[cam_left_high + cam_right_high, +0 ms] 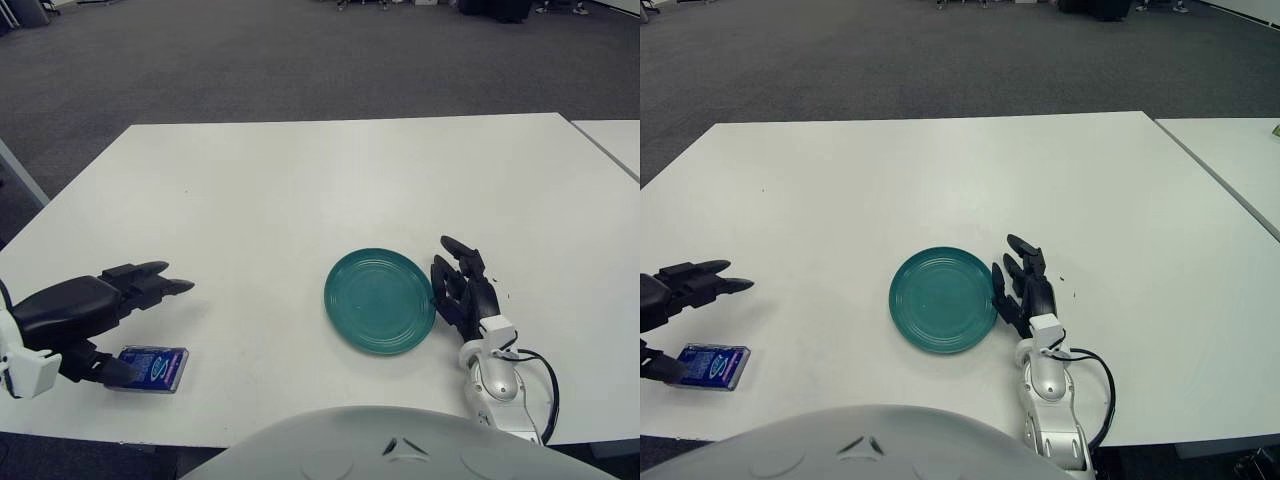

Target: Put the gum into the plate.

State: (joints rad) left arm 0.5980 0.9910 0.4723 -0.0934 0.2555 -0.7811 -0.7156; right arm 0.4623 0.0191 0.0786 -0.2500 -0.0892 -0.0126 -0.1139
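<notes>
A blue and purple gum pack (152,368) lies flat near the table's front left edge. My left hand (125,325) hovers at it with fingers spread: the thumb tip (115,371) touches the pack's left end, while the upper fingers (160,285) point right above it. The pack is not gripped. A teal plate (379,300) sits right of centre with nothing in it. My right hand (464,290) shows just right of the plate, fingers relaxed and holding nothing.
The white table (330,190) stretches far back. A second white table (612,140) shows at the far right. A black cable (545,385) loops by my right wrist near the front edge.
</notes>
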